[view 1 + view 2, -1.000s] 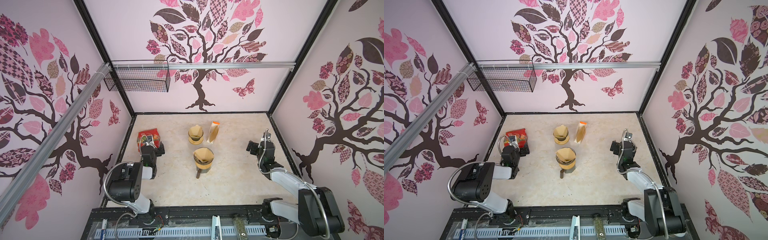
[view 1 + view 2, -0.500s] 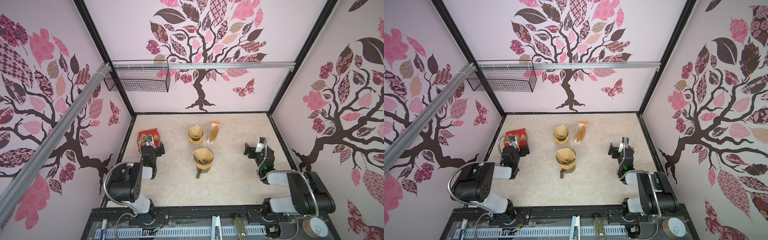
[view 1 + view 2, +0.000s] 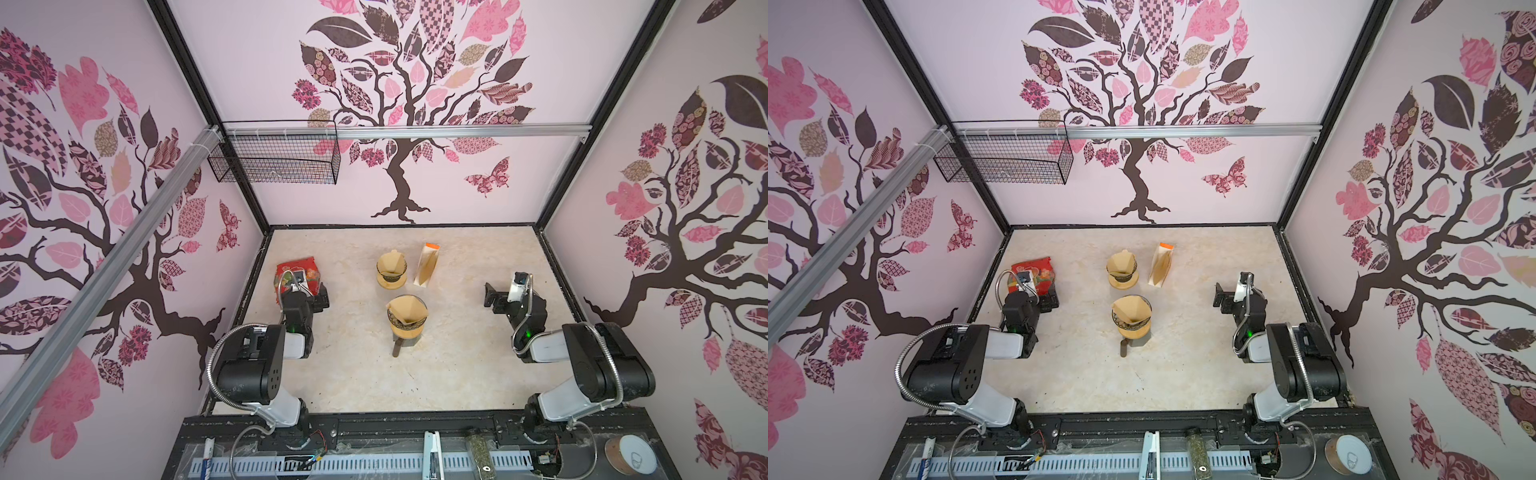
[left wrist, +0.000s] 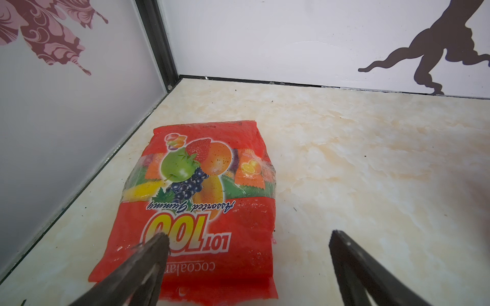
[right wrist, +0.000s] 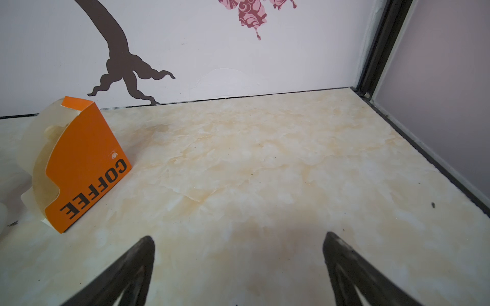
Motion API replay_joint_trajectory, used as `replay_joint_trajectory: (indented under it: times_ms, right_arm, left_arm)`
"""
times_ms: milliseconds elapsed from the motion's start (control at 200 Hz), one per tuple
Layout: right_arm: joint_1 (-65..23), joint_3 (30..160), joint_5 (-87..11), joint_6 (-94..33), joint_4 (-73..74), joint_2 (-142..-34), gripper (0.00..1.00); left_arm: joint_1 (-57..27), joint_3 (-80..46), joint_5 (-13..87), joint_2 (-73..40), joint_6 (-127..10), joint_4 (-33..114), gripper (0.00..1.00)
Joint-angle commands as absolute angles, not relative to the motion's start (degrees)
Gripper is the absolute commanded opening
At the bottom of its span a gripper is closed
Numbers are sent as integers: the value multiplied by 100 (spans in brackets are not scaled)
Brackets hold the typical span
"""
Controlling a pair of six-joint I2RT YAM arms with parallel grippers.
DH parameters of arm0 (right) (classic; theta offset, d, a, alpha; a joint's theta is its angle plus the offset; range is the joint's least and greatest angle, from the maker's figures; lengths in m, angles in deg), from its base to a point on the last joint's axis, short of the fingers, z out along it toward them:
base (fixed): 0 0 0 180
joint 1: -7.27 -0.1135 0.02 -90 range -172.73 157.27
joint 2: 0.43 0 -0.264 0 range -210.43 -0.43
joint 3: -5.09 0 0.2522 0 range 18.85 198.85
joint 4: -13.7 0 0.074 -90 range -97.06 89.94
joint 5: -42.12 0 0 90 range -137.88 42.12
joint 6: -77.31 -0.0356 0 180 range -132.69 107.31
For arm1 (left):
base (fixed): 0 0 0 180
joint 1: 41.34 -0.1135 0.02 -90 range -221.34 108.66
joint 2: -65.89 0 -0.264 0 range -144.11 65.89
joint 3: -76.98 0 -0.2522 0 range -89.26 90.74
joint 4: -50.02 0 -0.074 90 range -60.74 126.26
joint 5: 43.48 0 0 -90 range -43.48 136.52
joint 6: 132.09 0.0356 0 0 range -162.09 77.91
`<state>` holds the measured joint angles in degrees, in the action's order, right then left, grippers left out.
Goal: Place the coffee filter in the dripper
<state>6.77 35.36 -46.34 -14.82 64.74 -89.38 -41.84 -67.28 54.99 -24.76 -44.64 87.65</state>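
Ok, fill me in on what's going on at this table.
Neither arm is handling anything. The left gripper hangs open at a red gummy bag. The right gripper stands open, apart from the orange filter box. A brown paper filter sits in the near dripper, so the placement looks done.

Well left of the orange cardboard coffee-filter box (image 3: 427, 270), the left arm (image 3: 297, 311) covers the near end of the red fruit-printed plastic candy bag (image 3: 296, 266) in both top views. In front of the box, the wire-and-wood cone dripper (image 3: 408, 330) hides most of a dark vessel (image 3: 397, 348). In the right wrist view a pale blur (image 5: 3, 212) beside the box is cut by the edge, unidentifiable.
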Motion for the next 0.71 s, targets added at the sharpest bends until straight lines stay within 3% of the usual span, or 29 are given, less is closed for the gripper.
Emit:
replay_joint_trajectory:
  times_ms: [0,700]
  right_arm:
    - [702,3579,-4685,-1516,6402,-8913,100]
    - [702,3565,-4690,-1516,6414,-8926,100]
  left_arm:
    - [-4228,-6773,5434,-2480,-4430,8990,97]
    - [-4238,-6764,5408,-2461,-4448,8919,97]
